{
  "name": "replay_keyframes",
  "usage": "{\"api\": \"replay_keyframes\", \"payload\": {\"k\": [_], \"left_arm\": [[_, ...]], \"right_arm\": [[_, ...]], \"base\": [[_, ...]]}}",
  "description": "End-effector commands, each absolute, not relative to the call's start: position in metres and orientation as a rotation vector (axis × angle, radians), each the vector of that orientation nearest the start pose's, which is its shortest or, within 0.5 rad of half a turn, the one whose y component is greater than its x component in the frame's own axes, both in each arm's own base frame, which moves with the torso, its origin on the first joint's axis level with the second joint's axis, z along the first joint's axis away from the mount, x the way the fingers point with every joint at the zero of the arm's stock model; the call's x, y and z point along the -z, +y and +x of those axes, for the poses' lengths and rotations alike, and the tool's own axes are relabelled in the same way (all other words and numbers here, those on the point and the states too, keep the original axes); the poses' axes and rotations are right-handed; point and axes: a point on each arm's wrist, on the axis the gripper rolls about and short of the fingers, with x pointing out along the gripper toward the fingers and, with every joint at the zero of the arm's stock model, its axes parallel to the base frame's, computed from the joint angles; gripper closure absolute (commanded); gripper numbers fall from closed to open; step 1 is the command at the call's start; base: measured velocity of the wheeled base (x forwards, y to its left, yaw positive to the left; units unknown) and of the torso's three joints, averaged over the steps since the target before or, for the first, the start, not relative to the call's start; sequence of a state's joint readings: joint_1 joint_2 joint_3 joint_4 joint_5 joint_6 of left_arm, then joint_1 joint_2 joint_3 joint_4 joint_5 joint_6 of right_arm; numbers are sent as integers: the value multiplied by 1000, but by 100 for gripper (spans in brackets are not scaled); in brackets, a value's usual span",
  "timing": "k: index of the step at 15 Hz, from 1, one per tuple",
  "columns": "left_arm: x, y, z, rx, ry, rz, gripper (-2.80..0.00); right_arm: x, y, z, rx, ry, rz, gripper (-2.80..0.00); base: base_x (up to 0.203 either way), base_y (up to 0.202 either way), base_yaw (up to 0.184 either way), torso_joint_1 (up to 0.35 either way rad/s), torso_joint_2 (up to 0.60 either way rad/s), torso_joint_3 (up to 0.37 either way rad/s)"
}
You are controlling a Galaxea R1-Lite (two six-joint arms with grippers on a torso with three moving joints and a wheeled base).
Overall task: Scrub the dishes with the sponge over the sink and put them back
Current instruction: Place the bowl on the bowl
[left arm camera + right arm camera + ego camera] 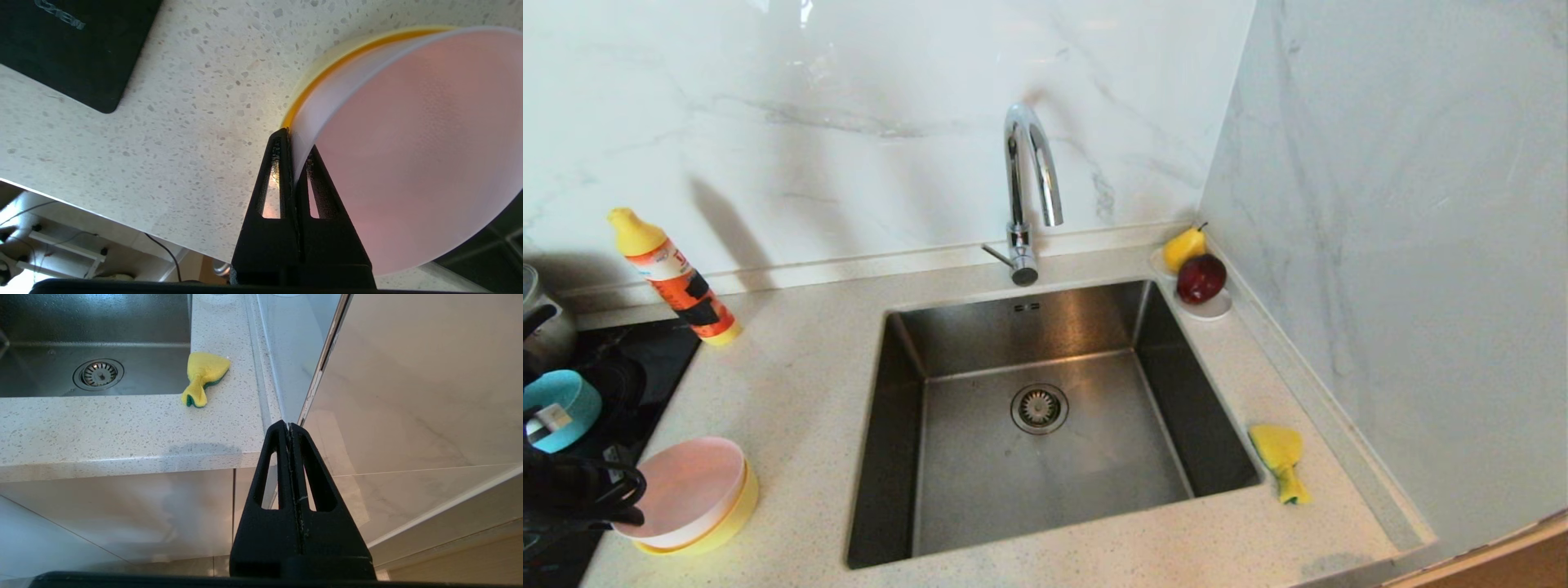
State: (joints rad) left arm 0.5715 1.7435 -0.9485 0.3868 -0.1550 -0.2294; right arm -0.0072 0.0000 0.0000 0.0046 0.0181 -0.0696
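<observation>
While the left arm's bulk at nine o'clock hides part of the light blue bowl point(560, 408), the left gripper point(292, 136) pinches the pink bowl point(682, 490) rim, nested in the yellow bowl point(731, 518). Open counter point(800, 392) separates them from the sink point(1045, 416). At four o'clock lies the sponge point(1281, 457). The right gripper point(289, 425) hangs clenched near the counter edge.

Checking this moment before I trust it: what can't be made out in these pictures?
- Yellow bowl: head view, only its rim and part of its outer side show; the pink bowl nested inside it hides the rest.
- Light blue bowl: head view, partly behind the black left arm, near the picture's edge.
- Left end effector: shut on the pink bowl's rim; in the head view the arm hides that grip.
- Right end effector: absent from the head view.
</observation>
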Motion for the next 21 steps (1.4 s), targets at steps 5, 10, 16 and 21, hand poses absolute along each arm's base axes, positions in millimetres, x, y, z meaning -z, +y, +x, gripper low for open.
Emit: {"api": "replay_keyframes", "payload": {"k": [5,10,16,21], "left_arm": [[-119,161,243,-526,1048,-628,0],[-117,170,247,-537,1026,-640,0],[-132,171,246,-546,979,-631,-280],[-142,172,244,-553,946,-629,-280]], "right_arm": [[-75,1,-23,-11,6,-70,0],[-75,1,-23,-11,6,-70,0],[-75,1,-23,-11,6,-70,0],[-75,1,-23,-11,6,-70,0]], "base": [[0,0,0,0,0,0],[0,0,0,0,0,0],[0,0,0,0,0,0],[0,0,0,0,0,0]]}}
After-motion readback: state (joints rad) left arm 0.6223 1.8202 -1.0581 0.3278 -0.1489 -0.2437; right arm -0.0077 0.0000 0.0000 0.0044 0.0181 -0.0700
